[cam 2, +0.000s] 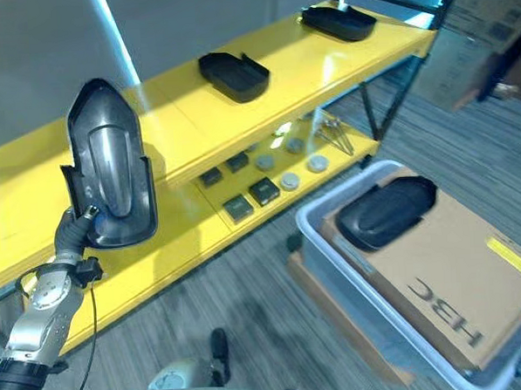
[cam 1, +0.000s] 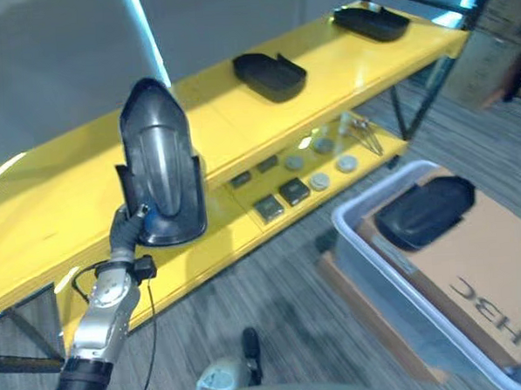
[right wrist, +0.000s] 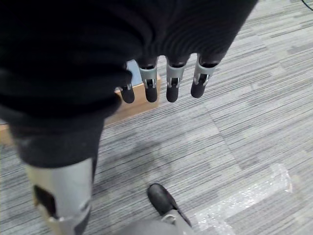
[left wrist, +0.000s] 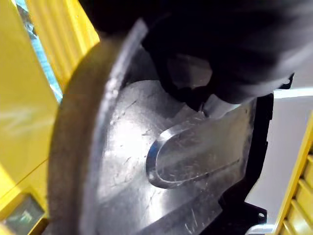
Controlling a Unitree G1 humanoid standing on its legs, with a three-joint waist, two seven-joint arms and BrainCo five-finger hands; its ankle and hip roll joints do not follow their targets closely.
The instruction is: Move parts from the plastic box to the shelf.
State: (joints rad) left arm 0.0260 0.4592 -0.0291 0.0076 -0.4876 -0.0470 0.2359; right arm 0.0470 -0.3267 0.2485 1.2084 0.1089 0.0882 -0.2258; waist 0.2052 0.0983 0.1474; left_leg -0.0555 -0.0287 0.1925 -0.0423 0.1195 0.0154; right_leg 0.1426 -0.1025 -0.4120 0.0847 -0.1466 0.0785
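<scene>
Left hand (cam 1: pixel 127 226): clamped on the lower rim of a dark pointed part (cam 1: pixel 160 161), which stands upright with its tip toward 12 o'clock, in front of the shelf (cam 1: pixel 59 192) edge at about 9 o'clock. The left wrist view shows the part's scratched, glossy inner face close up, with the hand's dark cover over its rim.

Right hand (right wrist: pixel 161 73): fingers straight and relaxed, pointing down over the floor, holding nothing.

Shelf: yellow, two tiers, running from 8 o'clock up to 1 o'clock. Two more dark parts lie on the top tier, one (cam 1: pixel 270 75) at 12 o'clock, one (cam 1: pixel 371 20) at 1 o'clock near the far end. The lower tier carries small dark blocks (cam 1: pixel 282 196) and round grey discs (cam 1: pixel 331 161), set near one another.

Box (cam 1: pixel 369 268): pale plastic, on the floor at 4 o'clock. Inside lies a brown cardboard box (cam 1: pixel 474 271), and on it rests another dark part (cam 1: pixel 426 211).

Floor (right wrist: pixel 234 127): grey striped carpet.
</scene>
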